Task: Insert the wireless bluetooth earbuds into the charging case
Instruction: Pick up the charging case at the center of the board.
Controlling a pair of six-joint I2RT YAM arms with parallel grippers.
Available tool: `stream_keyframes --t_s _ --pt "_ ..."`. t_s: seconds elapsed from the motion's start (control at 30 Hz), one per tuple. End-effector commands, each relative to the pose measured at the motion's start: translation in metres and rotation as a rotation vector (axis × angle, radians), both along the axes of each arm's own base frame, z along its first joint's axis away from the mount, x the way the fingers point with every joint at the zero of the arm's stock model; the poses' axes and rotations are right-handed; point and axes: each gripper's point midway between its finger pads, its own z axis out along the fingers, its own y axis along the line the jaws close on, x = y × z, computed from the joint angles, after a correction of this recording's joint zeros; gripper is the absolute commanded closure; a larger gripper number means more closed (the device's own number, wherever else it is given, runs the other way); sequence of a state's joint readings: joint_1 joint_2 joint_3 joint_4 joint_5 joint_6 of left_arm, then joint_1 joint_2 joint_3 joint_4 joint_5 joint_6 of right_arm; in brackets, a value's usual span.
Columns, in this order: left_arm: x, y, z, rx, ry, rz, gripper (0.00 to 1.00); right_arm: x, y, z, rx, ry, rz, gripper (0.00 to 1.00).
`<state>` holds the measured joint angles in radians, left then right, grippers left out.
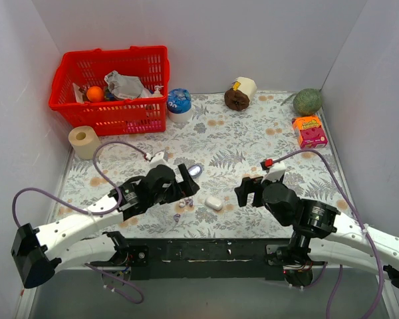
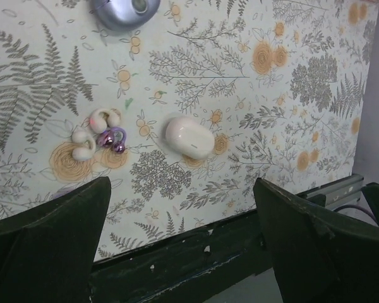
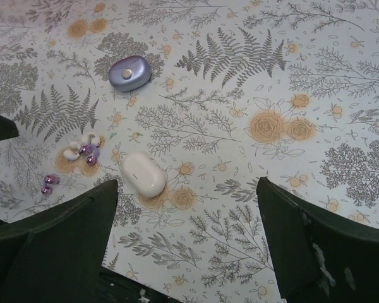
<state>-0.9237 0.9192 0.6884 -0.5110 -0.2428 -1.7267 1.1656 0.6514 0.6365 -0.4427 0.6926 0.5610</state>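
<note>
Table [image 1: 239, 139] first: flowered cloth runs from white walls on the left, right and far sides to a dark rail at the near edge, and the middle of it lies open. The red basket [image 1: 113, 90] stands in the far left corner, well apart from my work.

My left pincer [image 2: 182, 186] hangs above the near strip with its jaws spread wide and nothing between them. My right pincer [image 3: 186, 183] hovers just as wide and equally bare. From above, both wrists are dark lumps, and I cannot see the fingertips there.

The charging case [image 1: 214, 202] lies flat on the cloth between the two pincers, close to the near rail and touching nothing. Its long axis runs from far-left to near-right. It shows as a smooth white pebble. I can make out no seam, so I cannot tell which end opens.

A silver-blue disc [image 1: 195, 169] sits farther back and a little to the left of the case.

The wireless bluetooth earbuds [image 2: 101, 136] lie left of the case, near it but apart. One cluster is two whitish curls and a purple curl with purple beads. The other, nearer and further left, shows only as purple dots, and my left finger [image 2: 50, 240] hides it in that wrist's view. Which way their tips point is too small to read.
</note>
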Motion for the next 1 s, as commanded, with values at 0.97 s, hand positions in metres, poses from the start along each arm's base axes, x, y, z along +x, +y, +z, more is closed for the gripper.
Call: stream_keyframes --t_s 0.97 --pt "0.011 -0.108 -0.072 0.508 -0.027 -0.481 0.02 -0.029 -0.045 0.012 0.081 0.092 -0.034 0.11"
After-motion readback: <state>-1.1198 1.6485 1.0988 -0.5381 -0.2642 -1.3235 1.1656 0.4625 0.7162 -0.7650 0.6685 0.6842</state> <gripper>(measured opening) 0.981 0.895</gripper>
